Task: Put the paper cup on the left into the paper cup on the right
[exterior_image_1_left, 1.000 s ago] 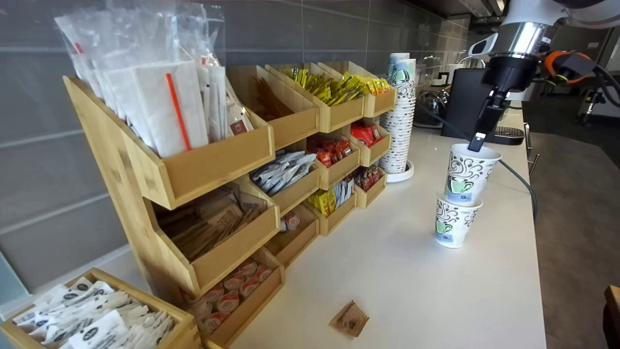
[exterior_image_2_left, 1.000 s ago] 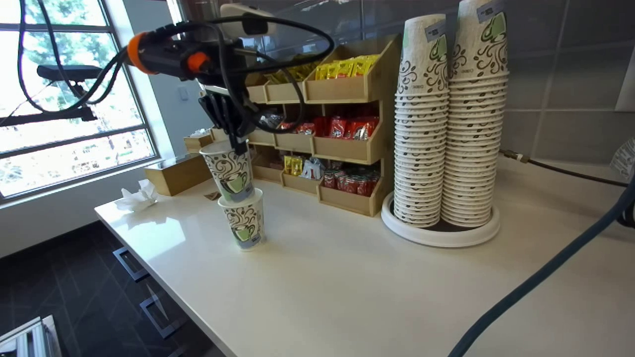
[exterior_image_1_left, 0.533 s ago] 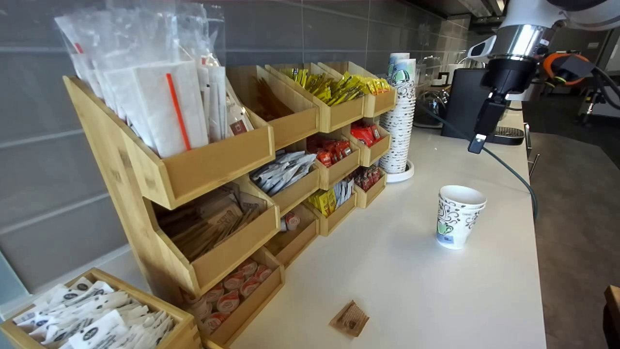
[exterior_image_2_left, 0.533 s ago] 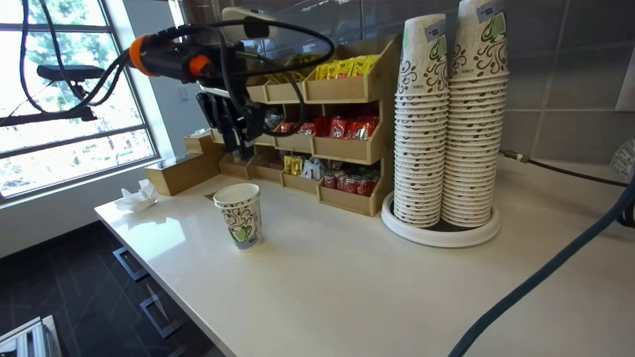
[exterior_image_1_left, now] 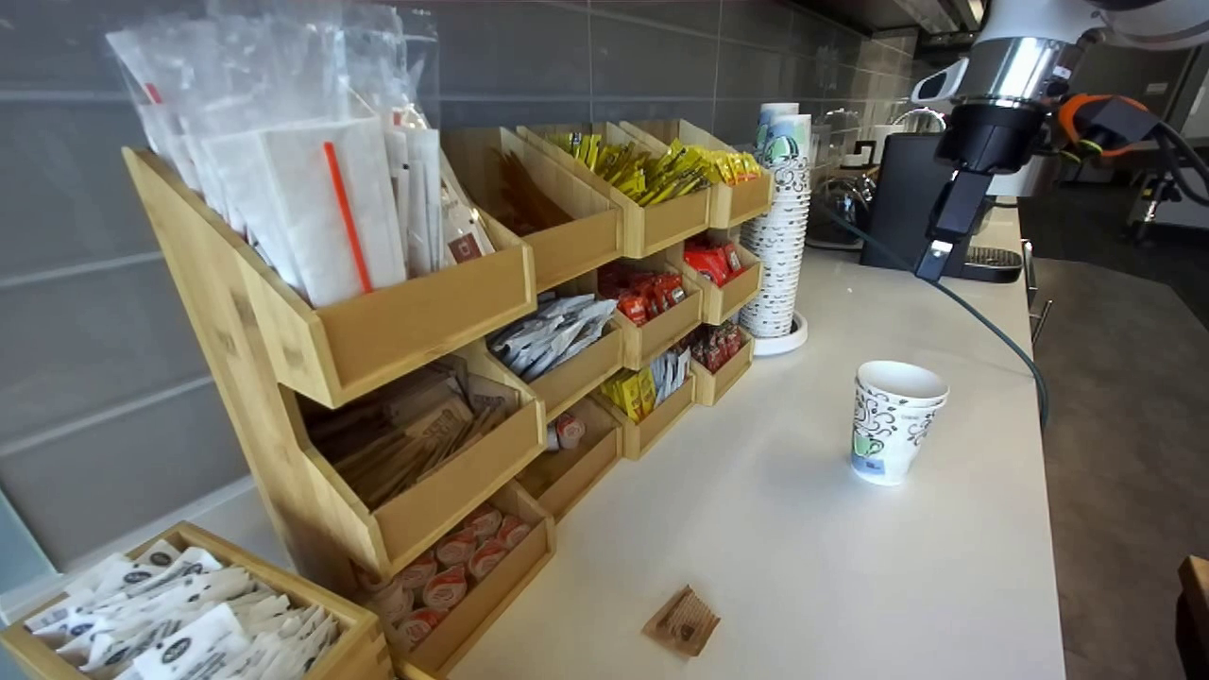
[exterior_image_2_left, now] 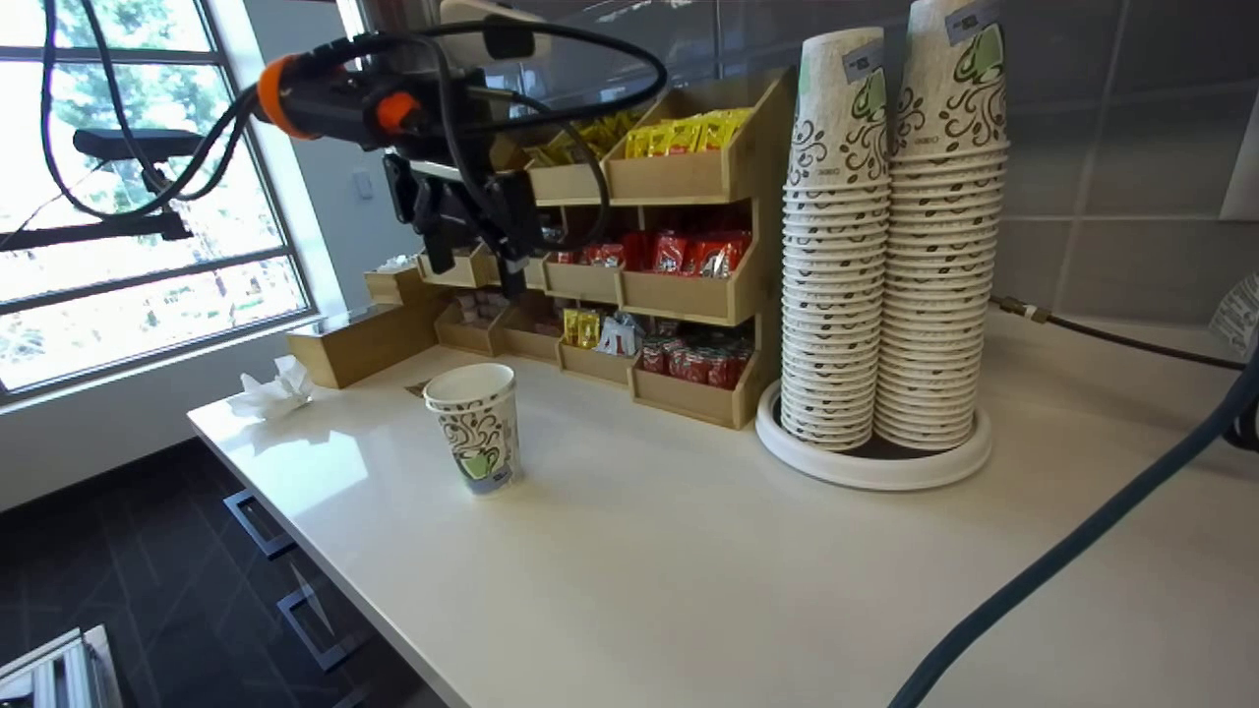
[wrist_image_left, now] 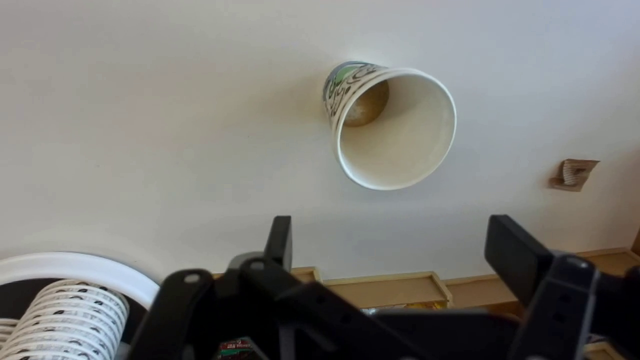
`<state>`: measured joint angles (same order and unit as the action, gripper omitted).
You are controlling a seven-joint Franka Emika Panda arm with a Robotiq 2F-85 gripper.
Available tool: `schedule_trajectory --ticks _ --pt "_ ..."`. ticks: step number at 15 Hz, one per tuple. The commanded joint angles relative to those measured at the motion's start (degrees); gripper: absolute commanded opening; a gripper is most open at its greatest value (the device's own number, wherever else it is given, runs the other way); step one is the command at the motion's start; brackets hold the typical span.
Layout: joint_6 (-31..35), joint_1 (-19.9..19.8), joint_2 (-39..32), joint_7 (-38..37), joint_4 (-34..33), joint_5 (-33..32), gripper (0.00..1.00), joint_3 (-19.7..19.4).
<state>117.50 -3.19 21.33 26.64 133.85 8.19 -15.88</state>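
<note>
Two patterned paper cups stand nested on the counter. The inner cup (exterior_image_1_left: 902, 381) sits down inside the outer cup (exterior_image_1_left: 880, 446), its rim just above the outer one, upright as a pair. Both exterior views show this, with the inner cup (exterior_image_2_left: 472, 382) over the outer cup (exterior_image_2_left: 484, 442). From above, the wrist view looks into the inner cup (wrist_image_left: 410, 130). My gripper (wrist_image_left: 391, 220) hangs over the counter, higher than the cups and apart from them. Its jaws are wide apart with nothing between them. Most of the inner cup's outside is hidden.
A wooden rack (exterior_image_1_left: 586, 236) of packets stands along the wall. Two tall stacks of cups (exterior_image_2_left: 885, 315) rise from a round white tray (exterior_image_2_left: 875, 477). A brown packet (exterior_image_1_left: 682, 621) lies on the counter (exterior_image_1_left: 784, 538). A dark hose (exterior_image_2_left: 1082, 541) hangs near the stacks.
A second ago my gripper was shut on the upper cup, partway into the lower one. It has let go, the cup has dropped in, and the jaws have spread wide.
</note>
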Motion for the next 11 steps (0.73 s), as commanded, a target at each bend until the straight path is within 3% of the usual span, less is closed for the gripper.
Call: schedule_trajectory --ticks 1,11 --pt "-1.0 -0.7 1.0 -0.8 -1.1 0.5 1.00 0.8" --pt "-0.2 -0.5 0.7 0.1 -1.2 0.2 1.00 0.7"
